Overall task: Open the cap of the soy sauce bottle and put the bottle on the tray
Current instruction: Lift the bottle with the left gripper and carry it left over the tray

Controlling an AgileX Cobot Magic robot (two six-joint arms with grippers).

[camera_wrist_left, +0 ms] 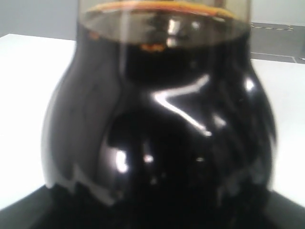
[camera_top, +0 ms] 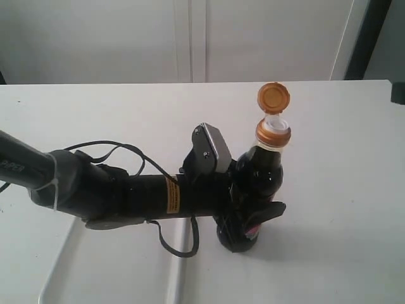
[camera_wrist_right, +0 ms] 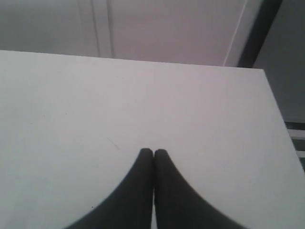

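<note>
**Golden-brown cap standing open, bottle gripped beside tray**

Black fingers of the left gripper (camera_top: 251,217) are clamping the lower body of the soy sauce bottle (camera_top: 266,168), one on each side. The bottle is standing roughly upright, just beside the right rim of the tray (camera_top: 176,282) and outside it. Whether its base is resting on the desk (camera_top: 342,190) cannot be told. The cap (camera_top: 273,98) is tilting back on its hinge above the collar, exposing the white spout. In the left wrist view, dark liquid is filling nearly the whole picture. The right gripper (camera_wrist_right: 153,155) is hovering over bare desk with its fingers pressed together and gripping nothing. A dark bit of it is appearing at the right edge of the exterior view.
</note>
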